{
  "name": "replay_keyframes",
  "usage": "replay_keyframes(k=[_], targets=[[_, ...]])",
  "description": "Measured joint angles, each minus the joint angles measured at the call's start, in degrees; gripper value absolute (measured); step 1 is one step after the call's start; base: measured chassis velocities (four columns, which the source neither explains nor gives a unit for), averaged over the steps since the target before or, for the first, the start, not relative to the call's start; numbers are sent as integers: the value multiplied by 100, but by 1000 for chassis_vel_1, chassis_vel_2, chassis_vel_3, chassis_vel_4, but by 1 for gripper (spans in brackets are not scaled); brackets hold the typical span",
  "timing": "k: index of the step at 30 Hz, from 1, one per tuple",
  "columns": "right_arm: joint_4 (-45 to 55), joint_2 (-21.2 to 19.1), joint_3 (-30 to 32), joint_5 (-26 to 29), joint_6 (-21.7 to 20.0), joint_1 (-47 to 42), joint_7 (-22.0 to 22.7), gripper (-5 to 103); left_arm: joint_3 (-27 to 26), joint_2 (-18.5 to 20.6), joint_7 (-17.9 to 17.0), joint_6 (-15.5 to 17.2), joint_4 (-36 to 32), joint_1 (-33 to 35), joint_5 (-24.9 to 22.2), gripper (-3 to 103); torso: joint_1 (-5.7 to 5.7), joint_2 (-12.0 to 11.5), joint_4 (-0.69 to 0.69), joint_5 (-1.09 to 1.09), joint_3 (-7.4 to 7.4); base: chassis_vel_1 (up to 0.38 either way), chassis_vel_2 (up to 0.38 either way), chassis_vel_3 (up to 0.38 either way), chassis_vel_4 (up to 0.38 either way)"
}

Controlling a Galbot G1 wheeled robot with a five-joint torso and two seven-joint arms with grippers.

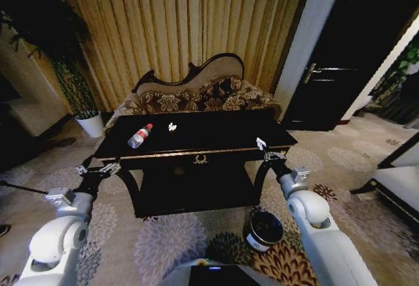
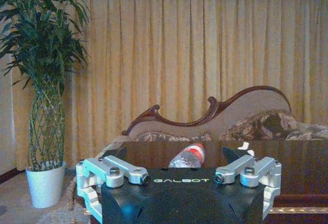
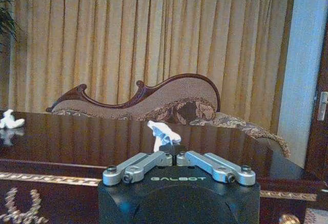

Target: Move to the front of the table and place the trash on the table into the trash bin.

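The robot stands squarely before the dark desk (image 1: 216,132), so the driving part looks finished; the clearing has only begun, by my reckoning. A clear bottle (image 1: 139,136) with a red cap lies on its side toward the left end of the desktop, a crumpled white scrap (image 1: 172,127) sits near it further in, and the trash bin (image 1: 265,230) waits on the carpet at the right front, well below the desk, with nothing that I can make out inside it. The right claw (image 1: 262,144) is up at the front right corner of the desk, its fingers pressed together on a white scrap of paper (image 3: 163,134) that sticks up between the tips; that piece has yet to reach the bin. The left claw (image 1: 98,169) hangs just off the left front corner, spread wide and holding nothing, its opening facing the bottle across the desktop.
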Motion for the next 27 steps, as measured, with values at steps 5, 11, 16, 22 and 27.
replay_keyframes(k=[5,11,16,22,27], targets=[[-172,81,-27,-74,-24,-101,0,0,29,-39,3,3,-22,-5,-10,100,-3,2,2,-2,-2,72,-62,-66,76],[-950,159,20,-261,-35,-435,0,0,13,-103,17,-8,17,4,-54,100,4,-2,-3,-1,2,1,-3,-5,9],[-2346,216,24,-840,128,-500,-1,0,2,-172,43,-53,20,-1,-77,100,2,-2,-1,0,0,0,0,0,0],[-3563,257,42,-1349,265,-261,-1,0,-37,-244,45,-68,17,-39,-186,100,0,0,-1,0,0,0,0,0,0],[-4485,388,-6,-1772,403,113,-1,0,-81,-236,73,-144,22,-13,-295,100,1,-1,0,0,0,0,0,0,0]])
